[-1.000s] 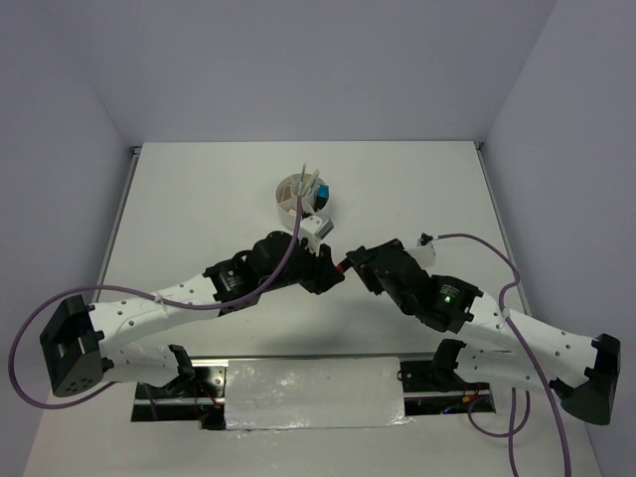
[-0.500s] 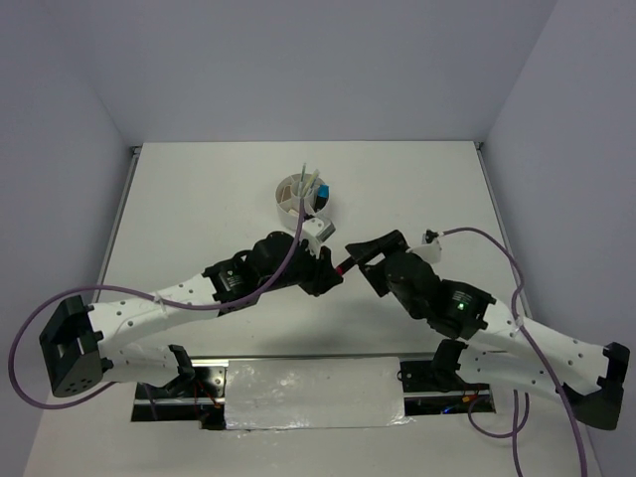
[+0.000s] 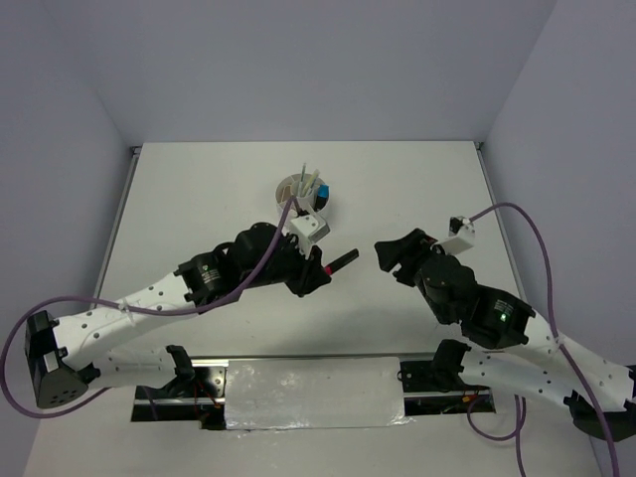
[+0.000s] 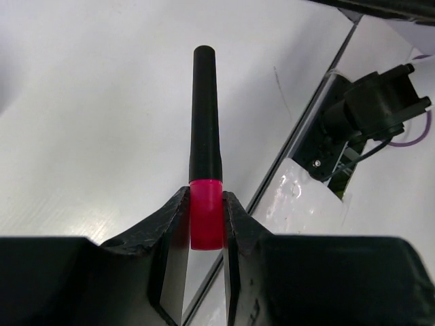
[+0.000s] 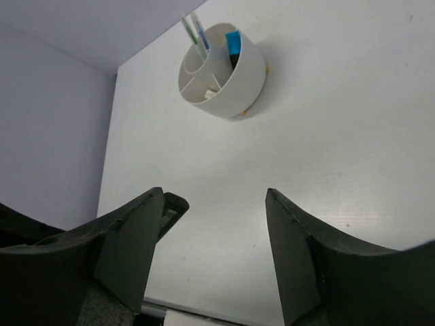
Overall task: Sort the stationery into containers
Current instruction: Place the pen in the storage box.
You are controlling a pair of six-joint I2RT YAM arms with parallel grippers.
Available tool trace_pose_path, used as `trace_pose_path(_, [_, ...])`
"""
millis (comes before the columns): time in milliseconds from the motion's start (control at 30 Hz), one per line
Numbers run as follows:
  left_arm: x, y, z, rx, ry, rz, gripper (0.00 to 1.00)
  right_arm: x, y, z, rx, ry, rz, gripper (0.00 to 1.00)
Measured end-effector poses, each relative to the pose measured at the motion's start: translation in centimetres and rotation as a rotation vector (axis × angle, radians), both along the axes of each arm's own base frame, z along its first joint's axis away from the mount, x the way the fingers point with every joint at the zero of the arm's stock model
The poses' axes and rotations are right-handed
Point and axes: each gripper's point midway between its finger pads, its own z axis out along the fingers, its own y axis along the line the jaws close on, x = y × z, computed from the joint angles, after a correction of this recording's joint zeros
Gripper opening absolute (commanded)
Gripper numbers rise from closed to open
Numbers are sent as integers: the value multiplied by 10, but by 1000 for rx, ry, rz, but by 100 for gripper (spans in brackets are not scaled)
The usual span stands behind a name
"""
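Observation:
A pink-and-black highlighter is clamped by its pink end between my left gripper's jaws, and its black cap points away from the fingers. From above, that highlighter juts right from the left gripper over the table's middle. My right gripper stands open and empty a short way to the right, apart from the cap. The round white container sits behind them. In the right wrist view the container holds a blue highlighter and thin pens, beyond the right gripper.
A shiny metal strip and both arm bases line the table's near edge. A black mount with a purple cable shows in the left wrist view. Purple cables loop beside each arm, and grey walls close the table's left, right and back.
My right gripper opened off the highlighter's cap and drew back to the right. The left gripper kept the highlighter and shifted slightly left.

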Motion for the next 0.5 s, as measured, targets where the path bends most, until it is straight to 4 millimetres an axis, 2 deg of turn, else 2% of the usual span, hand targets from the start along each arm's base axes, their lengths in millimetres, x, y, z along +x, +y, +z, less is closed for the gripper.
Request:
trace_pose_path(67, [3,2,6,40,5,7,0,6,0,11,-77,-9,-11,64])
trace_pose_path(100, [6,1,10,56,4,0,0,9,1,16,-108,-25,-7,55])
trace_pose_path(133, [7,-1,13,70,5,-13,0,12,4,22,-146,-50,11,50])
trace_pose_path(167, [8,-3,16,81,4,-28,0,14,8,24,-189,-76,36,40])
trace_pose_path(200, [7,-4,16,89,7,-45,0,16,12,26,-230,-99,63,36])
trace_pose_path(233, [4,-4,16,98,11,-72,0,18,15,25,-275,-115,85,32])
trace_pose_path(300, [-6,-3,11,114,26,-127,0,22,21,25,-366,-142,129,16])
trace_pose_path(367, [-16,-3,10,116,36,-182,0,25,30,29,-435,-171,181,13])
trace_pose_path(500, [-31,3,15,90,36,-238,0,23,57,28,-502,-218,342,15])
